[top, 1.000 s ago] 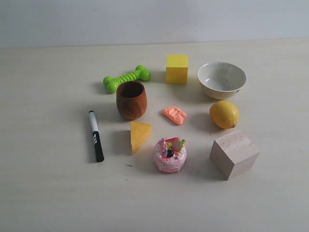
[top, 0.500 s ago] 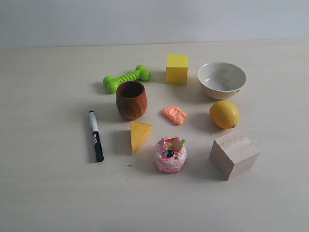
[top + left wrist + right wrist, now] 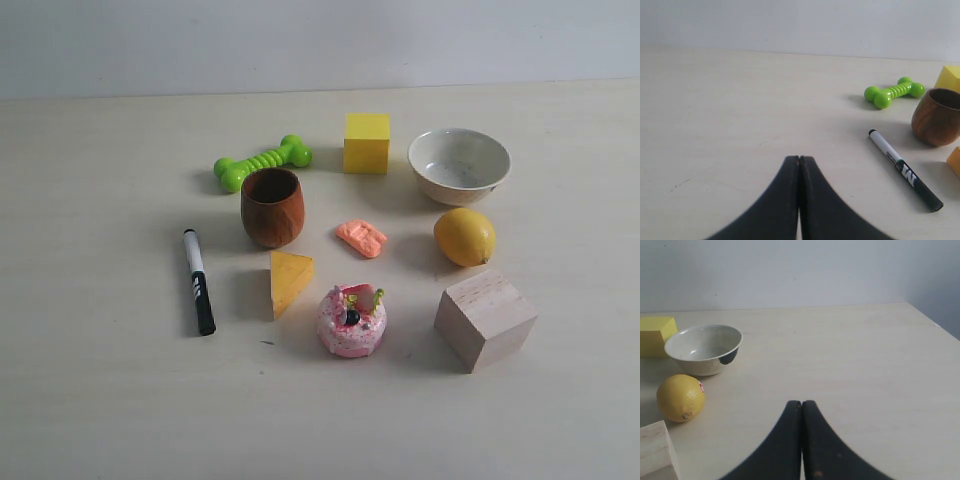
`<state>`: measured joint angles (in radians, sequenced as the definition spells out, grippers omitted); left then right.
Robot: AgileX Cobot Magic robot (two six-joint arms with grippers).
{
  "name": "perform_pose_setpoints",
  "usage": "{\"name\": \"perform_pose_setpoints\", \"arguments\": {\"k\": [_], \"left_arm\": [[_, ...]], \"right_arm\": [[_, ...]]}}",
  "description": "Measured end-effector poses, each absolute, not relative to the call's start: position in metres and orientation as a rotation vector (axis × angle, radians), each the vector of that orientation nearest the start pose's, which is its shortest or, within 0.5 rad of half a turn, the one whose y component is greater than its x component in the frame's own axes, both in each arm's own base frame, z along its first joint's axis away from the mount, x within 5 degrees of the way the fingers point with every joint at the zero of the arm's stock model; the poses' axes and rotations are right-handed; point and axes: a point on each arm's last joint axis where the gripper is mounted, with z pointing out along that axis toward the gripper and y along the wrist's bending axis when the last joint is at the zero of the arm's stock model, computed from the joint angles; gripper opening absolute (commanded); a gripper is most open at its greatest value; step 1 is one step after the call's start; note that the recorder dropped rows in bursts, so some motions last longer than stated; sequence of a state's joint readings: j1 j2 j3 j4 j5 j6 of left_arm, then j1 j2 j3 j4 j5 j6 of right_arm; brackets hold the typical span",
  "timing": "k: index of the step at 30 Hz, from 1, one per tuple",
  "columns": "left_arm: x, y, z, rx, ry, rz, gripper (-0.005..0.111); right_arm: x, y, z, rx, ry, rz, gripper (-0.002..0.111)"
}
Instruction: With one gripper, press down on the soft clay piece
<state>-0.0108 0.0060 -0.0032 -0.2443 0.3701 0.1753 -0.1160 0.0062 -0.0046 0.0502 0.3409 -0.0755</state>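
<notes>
Nothing moved, ridged oblong soft clay piece (image 3: 361, 238)

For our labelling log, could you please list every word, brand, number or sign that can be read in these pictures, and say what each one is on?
"M": a large white letter on the black barrel of the marker, in the left wrist view.
Smaller print next to that letter on the marker: too small to read.
Sticker on the lemon, in the right wrist view: too small to read.
Nothing else shows any writing.
</notes>
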Motion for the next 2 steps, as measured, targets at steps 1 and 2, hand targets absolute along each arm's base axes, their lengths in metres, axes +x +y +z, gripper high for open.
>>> {"name": "perform_pose_setpoints", "arguments": {"k": [1,2], "left_arm": [[0.053,-0.0086,0.1816,0.022,1.847,-0.125,0.0],[0.053,-0.0086,0.1816,0.022,1.847,-0.125,0.0]], "right_arm": [[0.0536,-0.0047,0.1837,0.068,1.825,-0.086,0.0],[0.0536,-0.0047,0.1837,0.068,1.825,-0.086,0.0]]}}
